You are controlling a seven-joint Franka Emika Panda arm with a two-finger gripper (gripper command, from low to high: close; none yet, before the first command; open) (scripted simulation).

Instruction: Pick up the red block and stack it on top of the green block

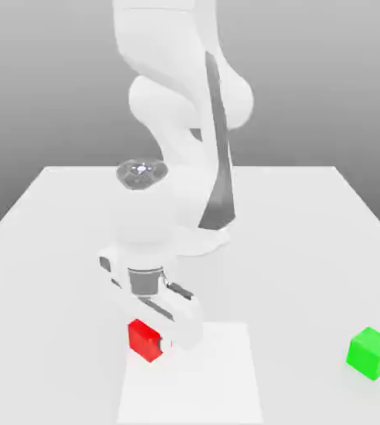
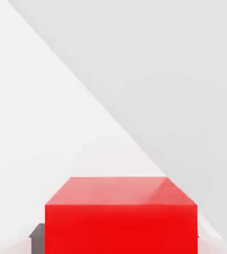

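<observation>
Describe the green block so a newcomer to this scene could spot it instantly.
Start at the white table with the white robot arm standing on it. Follow the table's near edge toward the exterior view's right, far from the gripper. There sits the green block, alone and untouched; the only other cube, the red block, sits at the gripper.

Arm cut off by the exterior view's top edge, upper links out of sight. Red block partly covered on the exterior view's right by the gripper; fingertips themselves hidden behind hand and block. In the hand view, red block cut by the picture's lower edge, underside unseen; a dark finger barely peeking out beside it, the other side's finger too faint to tell. Table cropped at the exterior view's lower edge.
</observation>
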